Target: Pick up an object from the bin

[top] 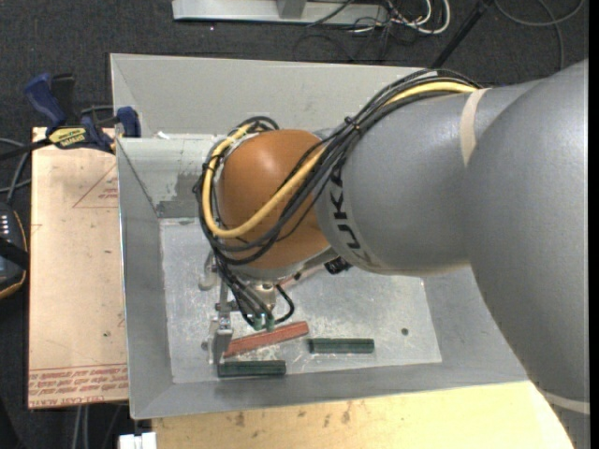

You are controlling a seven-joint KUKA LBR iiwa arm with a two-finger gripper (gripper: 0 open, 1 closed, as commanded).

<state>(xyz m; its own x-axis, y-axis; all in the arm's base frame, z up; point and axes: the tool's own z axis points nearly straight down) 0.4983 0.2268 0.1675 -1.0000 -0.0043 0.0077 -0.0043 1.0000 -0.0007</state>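
Observation:
My gripper (222,337) hangs low over the bin floor near the front left corner, under the arm's orange cover. A flat red-brown stick (270,337) lies slanted right beside it, its left end touching or almost touching the gripper. Just below the gripper, a dark green bar (251,369) lies flat along the front wall. A second dark green bar (342,346) lies flat to the right of the stick. I see nothing held in the gripper.
The arm and its cables cover the middle and right of the bin. The left wall and front wall stand close to the gripper. Bare bin floor shows to the right of the second green bar.

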